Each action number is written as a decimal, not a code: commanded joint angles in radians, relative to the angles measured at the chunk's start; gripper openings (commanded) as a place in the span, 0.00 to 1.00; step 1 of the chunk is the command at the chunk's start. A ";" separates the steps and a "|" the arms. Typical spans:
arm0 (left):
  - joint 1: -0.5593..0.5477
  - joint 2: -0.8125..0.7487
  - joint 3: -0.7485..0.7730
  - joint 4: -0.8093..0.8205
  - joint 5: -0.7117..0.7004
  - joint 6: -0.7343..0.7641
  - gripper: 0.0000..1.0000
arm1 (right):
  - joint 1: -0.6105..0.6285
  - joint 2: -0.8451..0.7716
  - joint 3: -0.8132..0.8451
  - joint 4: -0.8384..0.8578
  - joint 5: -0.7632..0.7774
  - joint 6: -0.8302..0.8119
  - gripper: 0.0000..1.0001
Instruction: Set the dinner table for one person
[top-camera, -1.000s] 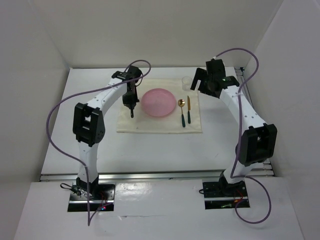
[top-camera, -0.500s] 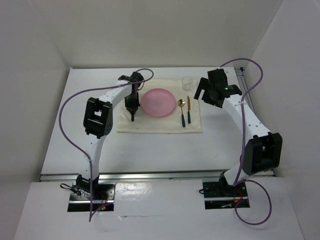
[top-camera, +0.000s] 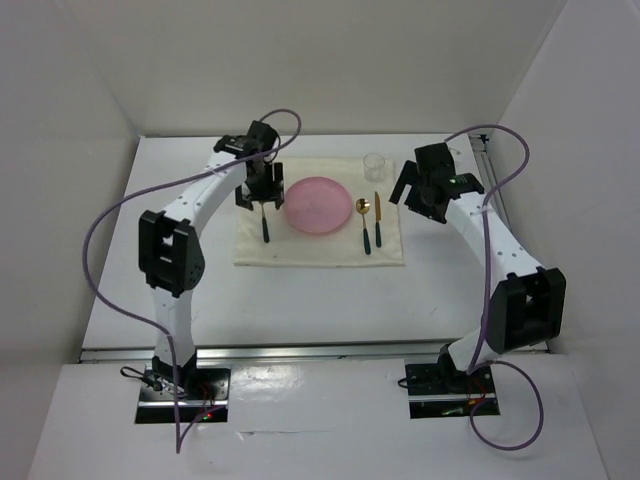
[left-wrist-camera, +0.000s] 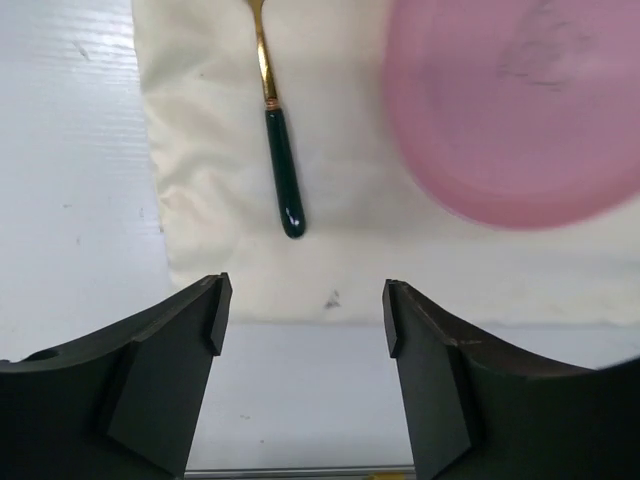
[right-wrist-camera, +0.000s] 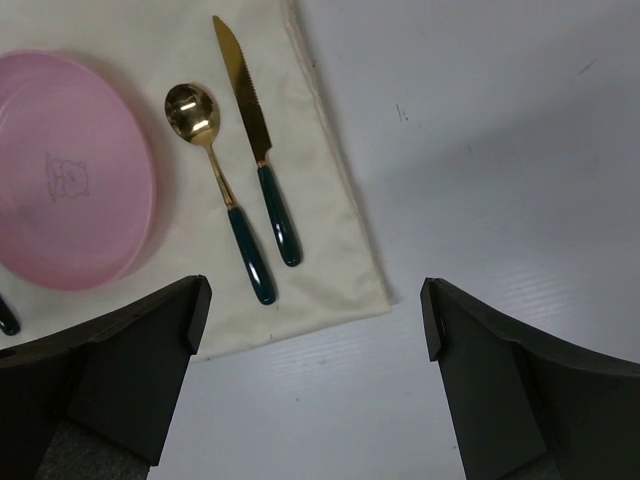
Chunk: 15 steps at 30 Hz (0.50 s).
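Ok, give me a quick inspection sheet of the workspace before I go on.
Surface: white table, cream cloth flat on it.
Job's things: pink plate mid-cloth; spoon and knife right of it; green-handled utensil left of it; clear cup at the cloth's far right corner.
Clutter: nothing seen.
Grippers: left gripper open, empty, over the utensil; right gripper open, empty.
Cables: purple cables loop off both arms.
Surroundings: white walls.
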 joint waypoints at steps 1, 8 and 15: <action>-0.010 -0.200 -0.005 -0.020 0.037 0.012 0.81 | 0.000 -0.057 -0.018 -0.019 0.037 0.042 1.00; -0.010 -0.496 -0.144 0.082 0.062 0.031 0.83 | 0.000 -0.100 -0.052 -0.019 0.024 0.033 1.00; -0.010 -0.793 -0.462 0.300 0.040 0.054 0.84 | 0.000 -0.170 -0.121 0.000 0.034 0.004 1.00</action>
